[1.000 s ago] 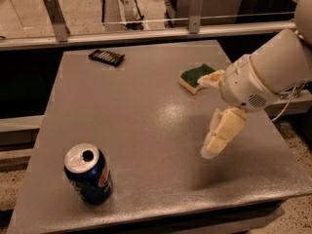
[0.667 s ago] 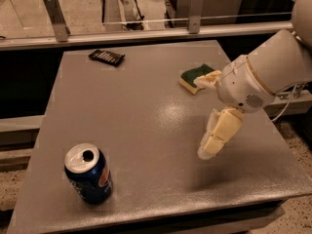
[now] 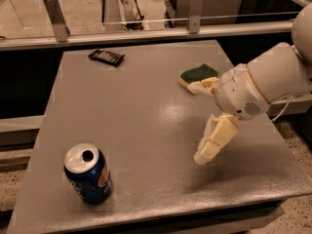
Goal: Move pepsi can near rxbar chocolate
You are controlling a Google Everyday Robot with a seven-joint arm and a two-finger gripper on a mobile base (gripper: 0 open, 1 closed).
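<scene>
The pepsi can (image 3: 88, 174), dark blue with an open silver top, stands upright near the table's front left corner. The rxbar chocolate (image 3: 106, 57), a flat black bar, lies at the far left of the table. My gripper (image 3: 195, 123) hangs over the right half of the table, open and empty. One finger (image 3: 214, 140) points down toward the front, the other (image 3: 204, 86) lies next to the sponge. The gripper is well right of the can and far from the bar.
A green-topped yellow sponge (image 3: 197, 75) lies at the back right, partly behind my upper finger. The grey table (image 3: 146, 111) has a railing (image 3: 146, 30) behind it and drops off at the front and right edges.
My gripper has drifted slightly to the left and down over the table. The can, the bar and the sponge have not moved.
</scene>
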